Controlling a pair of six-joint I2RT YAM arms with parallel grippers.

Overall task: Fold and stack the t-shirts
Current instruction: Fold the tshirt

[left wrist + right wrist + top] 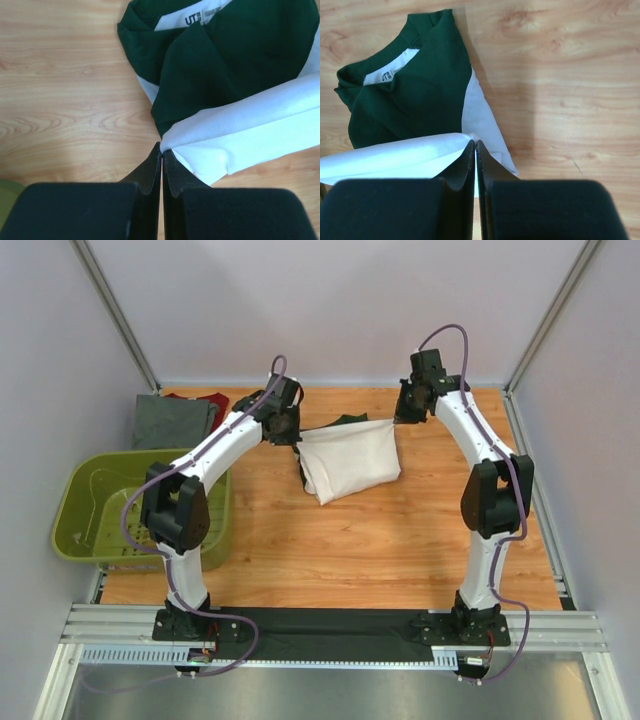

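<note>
1. The left gripper (161, 150) is closed tight, pinching one end of a fold of the white shirt (350, 468). The right gripper (475, 145) is closed the same way on the other end.
2. The white shirt sits mid-table toward the far side. Its held edge is stretched between the two grippers and its dark green collar part lies on the table (400, 550) below them.
3. This looks like a fold in progress. To do it well, both arms should travel together at the same height, with the edge taut so the cloth does not sag or twist.
4. The held edge should be laid square onto the rest of the shirt and let go only once the cloth lies flat.
5. The grey shirt (172, 422) lies folded at the far left, with the red shirt (208, 400) just behind it.
6. The olive basket (75, 490) stands at the left edge. No shirt shows inside it, though the left arm hides part of it.
</note>
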